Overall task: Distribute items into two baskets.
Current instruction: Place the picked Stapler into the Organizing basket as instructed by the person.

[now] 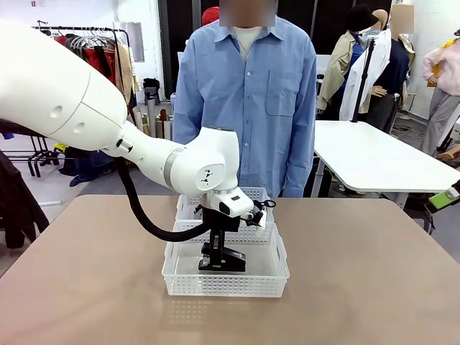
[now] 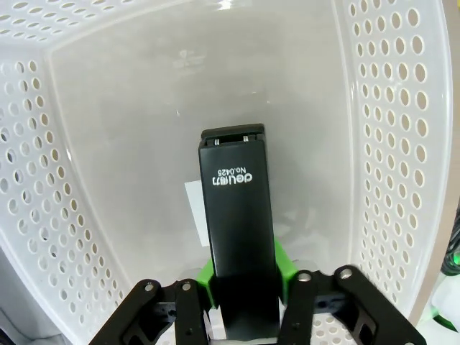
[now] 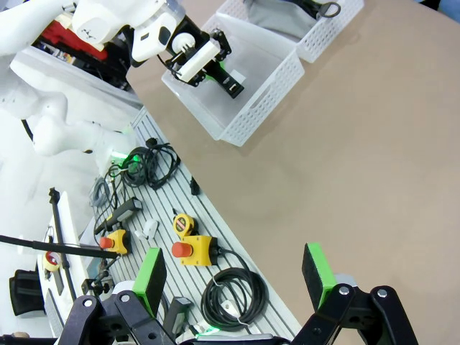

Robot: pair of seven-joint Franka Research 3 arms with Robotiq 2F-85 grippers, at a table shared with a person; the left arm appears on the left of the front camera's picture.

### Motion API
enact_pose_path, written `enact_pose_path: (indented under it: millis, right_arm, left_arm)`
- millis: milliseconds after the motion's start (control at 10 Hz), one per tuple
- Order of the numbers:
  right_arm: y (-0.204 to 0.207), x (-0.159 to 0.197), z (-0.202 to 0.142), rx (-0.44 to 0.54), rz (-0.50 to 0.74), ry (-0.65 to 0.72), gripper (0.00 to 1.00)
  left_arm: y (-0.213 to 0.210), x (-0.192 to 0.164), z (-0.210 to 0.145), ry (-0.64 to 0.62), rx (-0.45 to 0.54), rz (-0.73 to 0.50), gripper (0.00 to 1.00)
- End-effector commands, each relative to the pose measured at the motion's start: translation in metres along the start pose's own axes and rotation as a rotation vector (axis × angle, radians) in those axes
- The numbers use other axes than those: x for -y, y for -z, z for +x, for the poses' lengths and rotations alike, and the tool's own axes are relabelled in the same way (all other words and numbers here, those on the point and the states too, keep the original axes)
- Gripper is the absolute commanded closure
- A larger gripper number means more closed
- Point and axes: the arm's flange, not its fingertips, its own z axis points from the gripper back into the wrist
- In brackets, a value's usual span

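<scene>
Left wrist view: left gripper (image 2: 244, 298) is clamping the stapler (image 2: 237, 230), its long axis pointing away along the fingers, inside the basket (image 2: 392, 144).

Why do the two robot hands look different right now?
The left gripper has its jaws pinched on the black stapler, down inside the near white basket. The right gripper has its jaws wide apart and holds nothing. The left gripper is in a basket; the right gripper hangs out past the table's edge, away from both baskets. Both are black with green pads.
</scene>
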Motion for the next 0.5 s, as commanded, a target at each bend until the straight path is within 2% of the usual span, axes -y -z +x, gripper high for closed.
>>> enact_pose_path:
  millis: [0,100,200,400]
  right_arm:
    - [-0.0005,-0.0007,0.0005,0.007,0.006,-0.008,0.00]
    - [-0.0005,-0.0007,0.0005,0.007,0.006,-0.008,0.00]
    - [-0.0005,-0.0007,0.0005,0.007,0.006,-0.008,0.00]
    - [-0.0005,-0.0007,0.0005,0.007,0.006,-0.008,0.00]
  left_arm:
    - [-0.0040,-0.0009,-0.0033,0.036,-0.016,0.009,0.32]
    - [-0.0039,-0.0008,-0.0035,0.038,-0.015,0.005,0.13]
    - [-0.0043,-0.0007,-0.0035,0.041,-0.016,0.000,0.00]
    - [-0.0128,0.0008,-0.0057,0.033,-0.015,0.025,0.00]
